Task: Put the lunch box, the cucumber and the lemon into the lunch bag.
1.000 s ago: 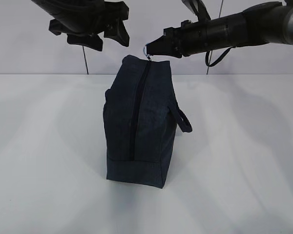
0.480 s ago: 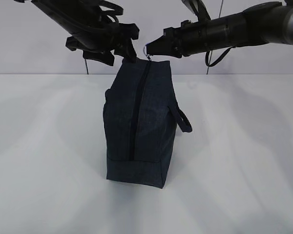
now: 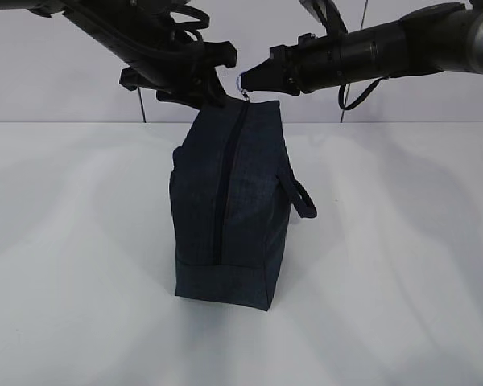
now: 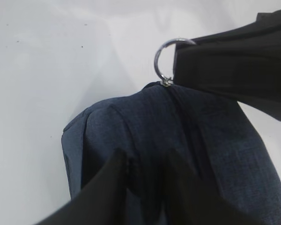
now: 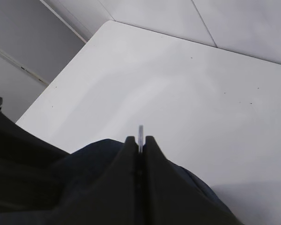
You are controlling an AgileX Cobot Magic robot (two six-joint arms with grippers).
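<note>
Lunch bag: right jaws clamp its ring pull (arm level); left jaws pinch fabric.

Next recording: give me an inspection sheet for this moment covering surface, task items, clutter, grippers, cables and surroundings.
Surface: white table, bare around the bag.
Task items: lunch bag upright, zipper shut; lunch box, cucumber and lemon nothing seen.
Clutter: nothing seen.
Grippers: right gripper shut on the silver ring pull; left gripper has fabric at the bag's top end between its jaws, grip uncertain.
Cables: black cable loop under the right arm.
Surroundings: plain light wall.
</note>
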